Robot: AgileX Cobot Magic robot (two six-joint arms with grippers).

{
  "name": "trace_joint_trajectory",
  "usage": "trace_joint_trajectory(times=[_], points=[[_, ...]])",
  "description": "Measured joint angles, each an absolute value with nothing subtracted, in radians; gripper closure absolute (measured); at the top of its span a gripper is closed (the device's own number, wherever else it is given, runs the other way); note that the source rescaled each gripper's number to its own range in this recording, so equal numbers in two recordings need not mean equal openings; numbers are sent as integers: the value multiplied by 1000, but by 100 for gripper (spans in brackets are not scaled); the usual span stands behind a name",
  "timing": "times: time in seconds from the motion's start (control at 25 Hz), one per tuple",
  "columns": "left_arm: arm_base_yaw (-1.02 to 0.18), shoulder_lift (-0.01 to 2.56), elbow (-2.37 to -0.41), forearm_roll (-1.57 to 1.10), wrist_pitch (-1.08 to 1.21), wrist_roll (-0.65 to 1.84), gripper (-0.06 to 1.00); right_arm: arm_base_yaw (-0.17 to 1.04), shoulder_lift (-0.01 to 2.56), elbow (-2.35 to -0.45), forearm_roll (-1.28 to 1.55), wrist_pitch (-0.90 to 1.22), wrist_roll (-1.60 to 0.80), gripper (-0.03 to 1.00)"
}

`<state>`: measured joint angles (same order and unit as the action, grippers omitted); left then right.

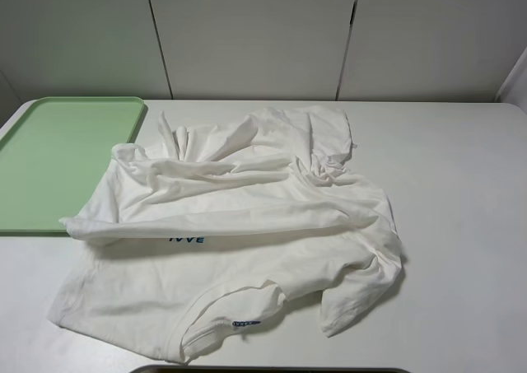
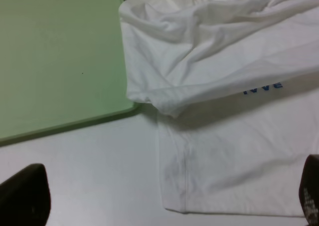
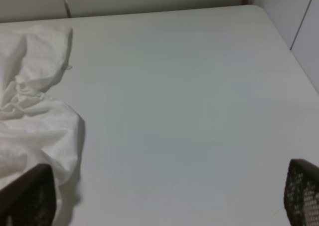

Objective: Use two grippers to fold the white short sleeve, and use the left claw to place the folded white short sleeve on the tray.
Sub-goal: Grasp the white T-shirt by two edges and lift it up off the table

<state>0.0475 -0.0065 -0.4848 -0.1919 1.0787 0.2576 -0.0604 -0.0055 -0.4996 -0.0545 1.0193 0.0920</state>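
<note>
The large, plain white cotton T-shirt [image 1: 247, 225] lies crumpled in the middle of the white table [image 1: 461, 225]. Its upper part is turned down over the rest in a long rumpled fold. That fold hides the top of the small blue lettering [image 1: 187, 240], so only the lower half of the letters can be read. A small blue neck label [image 1: 245, 324] peeps from the collar at the near edge. One sleeve sticks out at the right, and the far sleeve is bunched into tight creases. On the left, the end of the fold lies over the near right corner of the flat, pale green rectangular plastic tray [image 1: 58, 159]. The tray is cut off by the left side of the high view. Neither arm appears in that view. The left gripper [image 2: 167, 198] hovers above the shirt's side hem and bare table beside the tray corner, its jaws spread wide with nothing between them. Its dark fingers [image 2: 25, 196] show only as blurred tips. The right gripper [image 3: 164, 196] hangs equally wide and empty over bare table at the shirt's right edge, its fingers [image 3: 301, 191] likewise cropped. A dark strip [image 1: 272, 370] at the near edge of the high view shows too little to name. Pale wall panels [image 1: 255, 35] with dark seams stand behind the table.
</note>
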Motion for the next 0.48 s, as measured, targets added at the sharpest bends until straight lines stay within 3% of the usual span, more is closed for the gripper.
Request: trace_joint_trajectory(times=[0.24,0.48], points=[[48,-4,-493,-192,1079,237,-6,-60,0,-531,-51,1027,92,-3],[48,128,-630,-192,1079,184,-5,-60,208,-731,-35,1049,28,-3]])
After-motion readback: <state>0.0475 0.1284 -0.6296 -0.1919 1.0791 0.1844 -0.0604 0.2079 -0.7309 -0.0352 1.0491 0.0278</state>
